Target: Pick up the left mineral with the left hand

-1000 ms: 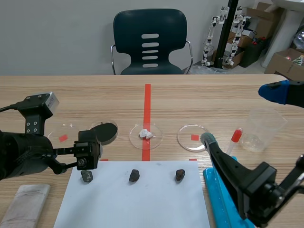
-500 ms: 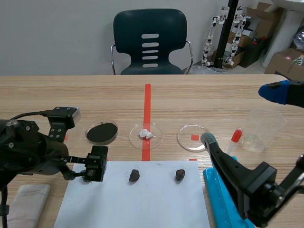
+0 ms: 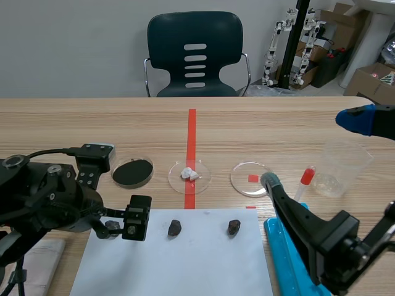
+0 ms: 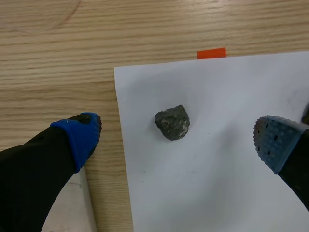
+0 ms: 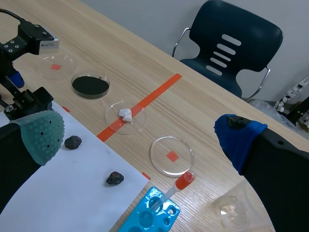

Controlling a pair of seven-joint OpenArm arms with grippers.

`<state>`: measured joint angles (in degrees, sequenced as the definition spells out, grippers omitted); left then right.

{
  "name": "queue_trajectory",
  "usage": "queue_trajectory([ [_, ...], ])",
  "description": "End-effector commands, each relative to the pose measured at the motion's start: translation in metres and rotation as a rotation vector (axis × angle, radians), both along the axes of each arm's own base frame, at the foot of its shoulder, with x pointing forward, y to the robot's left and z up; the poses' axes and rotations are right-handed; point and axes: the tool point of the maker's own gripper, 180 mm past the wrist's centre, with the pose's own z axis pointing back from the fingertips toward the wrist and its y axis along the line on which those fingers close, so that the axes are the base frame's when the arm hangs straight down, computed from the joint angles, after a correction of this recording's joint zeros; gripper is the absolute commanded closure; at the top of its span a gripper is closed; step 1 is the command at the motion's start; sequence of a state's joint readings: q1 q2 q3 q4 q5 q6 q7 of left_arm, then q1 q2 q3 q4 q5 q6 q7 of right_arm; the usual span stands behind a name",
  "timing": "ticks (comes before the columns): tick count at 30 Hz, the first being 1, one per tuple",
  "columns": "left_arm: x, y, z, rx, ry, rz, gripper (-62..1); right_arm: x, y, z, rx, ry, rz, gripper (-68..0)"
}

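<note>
Left hand [image 4: 177, 145] is held wide open, nothing gripped, with the left mineral [image 4: 172, 122] on the paper [image 4: 217, 96] bracketed between its pads, presumably so it can be closed on directly.

Left arm [image 3: 43, 197]: comes in low from the scene's left, its bulky black body hunched forward and the wrist tipped downward.
Left gripper [image 4: 177, 139]: pointing down, fingers spread wide apart, nothing pressed between them.
Left pads [image 4: 79, 140]: blue at both tips, and the dotted face of one shows.
Right arm [image 3: 376, 240]: comes in low from the scene's right.
Right gripper [image 5: 141, 135]: held up and angled forward, jaws gaping wide, holding nothing.
Right pads [image 5: 43, 130]: one grey-green and dotted, the other blue.
</note>
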<state>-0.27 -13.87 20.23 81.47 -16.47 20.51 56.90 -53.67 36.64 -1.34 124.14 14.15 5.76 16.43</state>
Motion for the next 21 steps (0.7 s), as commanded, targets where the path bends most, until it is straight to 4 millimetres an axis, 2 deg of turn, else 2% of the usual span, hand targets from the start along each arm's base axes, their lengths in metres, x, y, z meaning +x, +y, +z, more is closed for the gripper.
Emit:
queue_trajectory([
  [1,0.009,-0.001,0.002,-0.003,-0.011,0.008,-62.3,0.003,0.002,0.012,0.018,-0.039,0.0,-67.9],
  [9,0.014,0.003,-0.009,0.009,0.021,0.028,-62.3,0.003,0.002,0.012,0.018,-0.039,0.0,-67.9],
  [13,0.008,0.005,-0.014,0.014,0.057,0.033,-62.3,0.003,0.002,0.012,0.018,-0.039,0.0,-67.9],
  [21,0.008,0.001,-0.015,0.01,0.044,0.019,-62.3,0.003,0.002,0.012,0.018,-0.039,0.0,-67.9],
])
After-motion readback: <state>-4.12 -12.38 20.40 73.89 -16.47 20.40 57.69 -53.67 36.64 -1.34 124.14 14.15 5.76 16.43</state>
